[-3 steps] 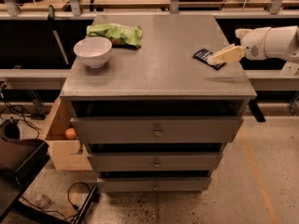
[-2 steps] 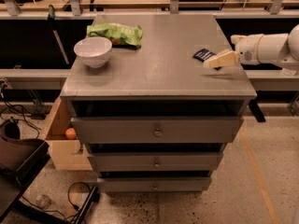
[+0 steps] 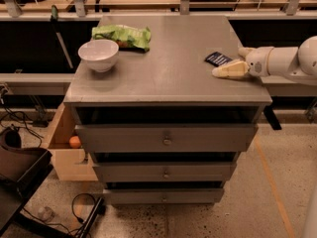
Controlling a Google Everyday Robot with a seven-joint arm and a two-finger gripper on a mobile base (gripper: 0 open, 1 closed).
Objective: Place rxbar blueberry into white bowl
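Observation:
The rxbar blueberry (image 3: 217, 58), a small flat dark navy bar, lies on the grey cabinet top (image 3: 168, 68) near its right edge. My gripper (image 3: 234, 61) reaches in from the right at table height, right next to the bar. Its fingers are open: one cream finger (image 3: 229, 70) lies just in front of the bar, the other (image 3: 243, 51) sits behind and to the right of it. The bar is not held. The white bowl (image 3: 98, 54) stands upright and empty at the far left of the top.
A crinkled green snack bag (image 3: 122, 35) lies behind the bowl. Below the top are closed drawers (image 3: 166, 138). A wooden box (image 3: 67, 148) with an orange ball (image 3: 74, 142) stands at the cabinet's left. Cables lie on the floor.
The gripper has shifted slightly toward the near edge and its front finger has come off the bar, so more of the bar shows. The bar, bowl and bag have not moved.

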